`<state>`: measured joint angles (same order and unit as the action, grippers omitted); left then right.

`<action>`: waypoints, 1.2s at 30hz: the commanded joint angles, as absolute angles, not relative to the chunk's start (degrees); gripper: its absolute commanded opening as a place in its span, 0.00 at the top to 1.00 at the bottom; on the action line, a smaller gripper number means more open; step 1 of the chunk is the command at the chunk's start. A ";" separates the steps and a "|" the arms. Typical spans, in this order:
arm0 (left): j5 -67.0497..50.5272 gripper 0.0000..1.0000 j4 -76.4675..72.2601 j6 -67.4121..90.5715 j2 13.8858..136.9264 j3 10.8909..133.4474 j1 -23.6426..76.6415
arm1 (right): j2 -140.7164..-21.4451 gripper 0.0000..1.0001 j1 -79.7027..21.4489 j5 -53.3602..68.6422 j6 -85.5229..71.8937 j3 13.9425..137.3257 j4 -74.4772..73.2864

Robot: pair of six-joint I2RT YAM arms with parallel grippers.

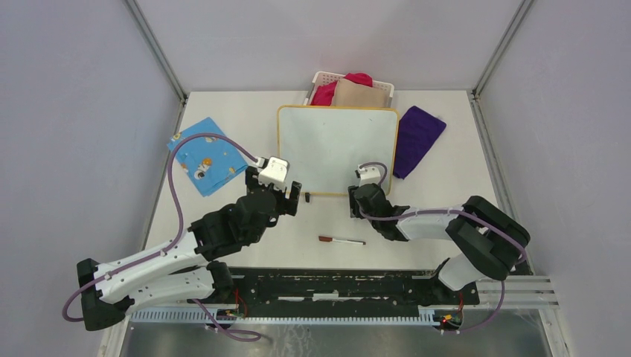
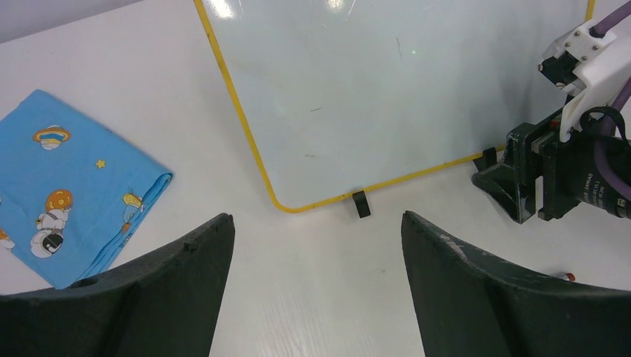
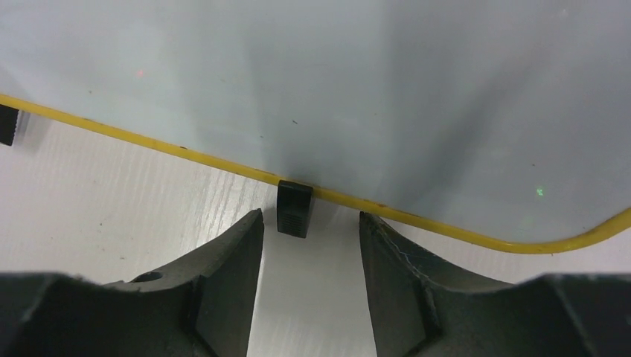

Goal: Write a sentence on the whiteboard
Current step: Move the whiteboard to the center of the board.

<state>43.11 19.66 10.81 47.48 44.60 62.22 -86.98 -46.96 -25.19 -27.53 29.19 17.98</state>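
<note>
Left pincer (image 2: 314, 220) and right pincer (image 3: 310, 219) gape empty beside the whiteboard (image 1: 336, 149) on a white table (image 1: 245, 111) between grey walls (image 1: 74, 111).

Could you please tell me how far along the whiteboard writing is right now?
Done: nothing visible; the whiteboard is blank. In hand: nothing held; the left end effector and right end effector are open at the board's near edge, the right one lined up with a black foot. Left: picking up the marker lying on the table nearer the arm bases, then writing the whole sentence.
</note>
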 commanded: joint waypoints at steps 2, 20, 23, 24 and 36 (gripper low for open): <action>43.78 0.12 18.50 10.23 47.48 44.91 62.23 | -88.65 0.47 -46.68 -24.35 -25.10 31.91 20.81; 43.66 0.13 18.54 10.03 48.51 45.07 62.27 | -89.70 0.75 -46.58 -23.56 -11.91 32.63 20.25; 43.68 0.13 18.55 9.95 48.68 45.08 62.25 | -89.08 0.79 -46.03 -23.71 -10.80 32.22 20.02; 43.55 0.13 18.56 9.93 48.69 45.09 62.25 | -88.89 0.81 -45.85 -23.24 -10.66 32.02 19.96; 43.39 0.13 18.55 9.84 49.12 45.09 62.25 | -87.89 0.89 -43.70 -19.47 -7.65 31.11 19.85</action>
